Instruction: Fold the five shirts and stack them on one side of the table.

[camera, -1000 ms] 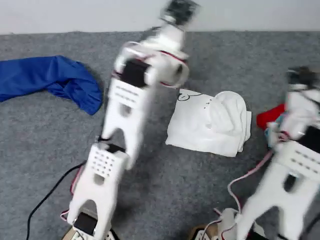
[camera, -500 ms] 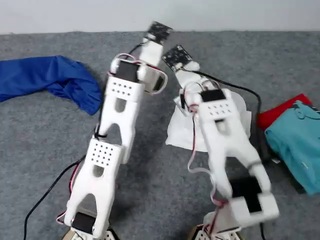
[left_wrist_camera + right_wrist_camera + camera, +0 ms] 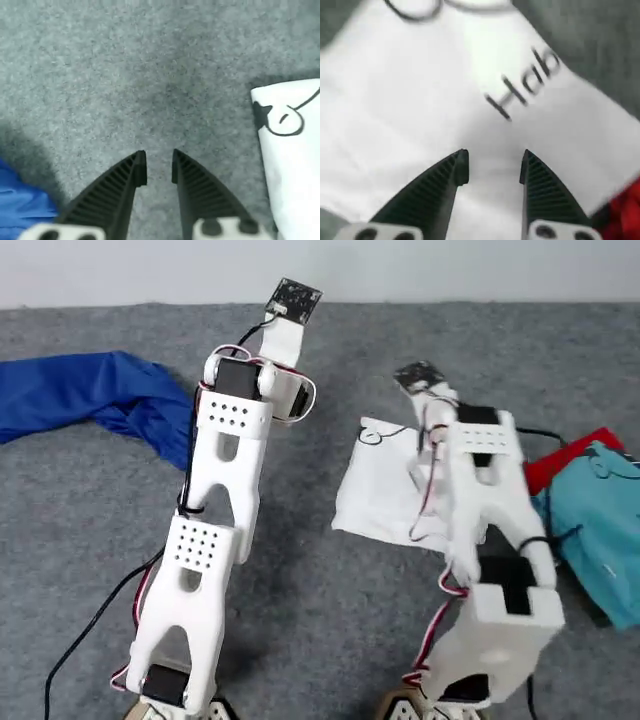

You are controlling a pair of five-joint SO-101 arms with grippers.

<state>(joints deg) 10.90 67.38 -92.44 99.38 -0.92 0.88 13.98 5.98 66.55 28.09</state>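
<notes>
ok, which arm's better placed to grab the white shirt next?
Right, probably. The right gripper hangs open directly over the white shirt; the left gripper sits over bare carpet beside the shirt's corner, so it would need to shift first.

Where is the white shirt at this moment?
In the high view the white shirt lies right of centre, under the right pincer, just left of the red shirt.

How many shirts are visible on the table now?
4: blue shirt at far left, white shirt in the middle, red shirt and teal shirt together at the right. Another may be hidden.
</notes>
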